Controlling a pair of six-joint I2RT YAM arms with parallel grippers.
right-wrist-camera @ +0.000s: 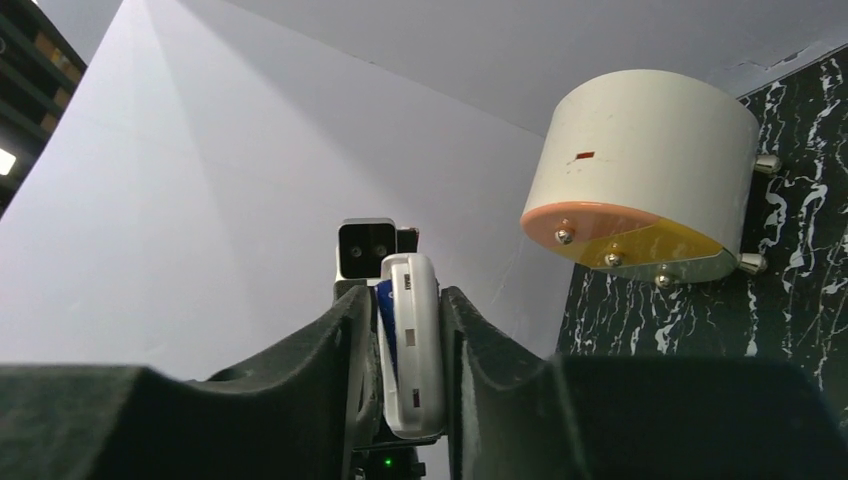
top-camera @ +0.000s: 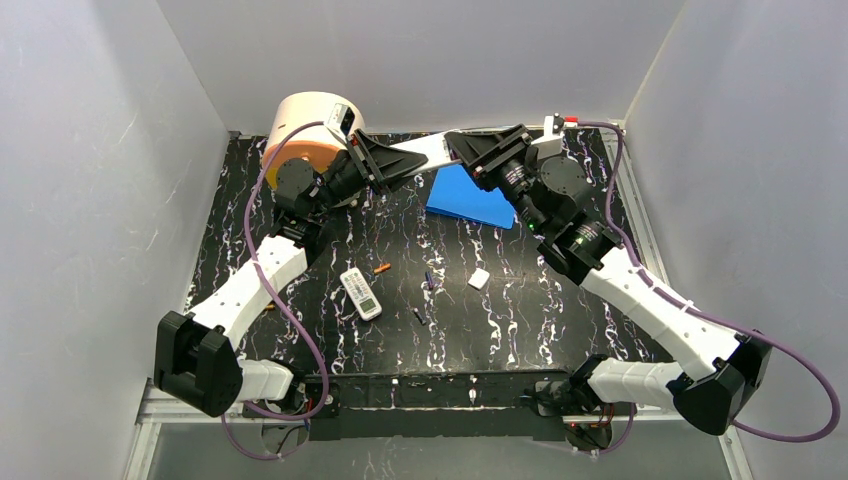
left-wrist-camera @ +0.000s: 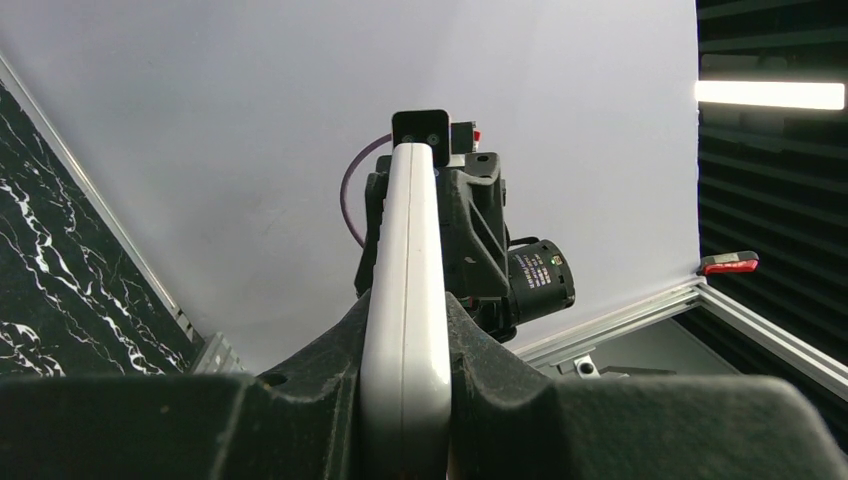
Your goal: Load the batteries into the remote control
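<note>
Holding step: my left gripper (left-wrist-camera: pixel 408 315) clamps the white remote (left-wrist-camera: pixel 408 220) aloft, my right gripper (right-wrist-camera: pixel 408 300) brackets its far end, whether clamped I cannot tell, while the batteries (top-camera: pixel 382 268) lie loose on the table (top-camera: pixel 560 320) below; next, I judge, needs a freed hand to fetch one.

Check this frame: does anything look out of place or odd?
Scattered loose on the table: orange battery, purple battery, dark battery. A small white piece lies loose nearby. The left hand and right hand both clamp one remote aloft.
</note>
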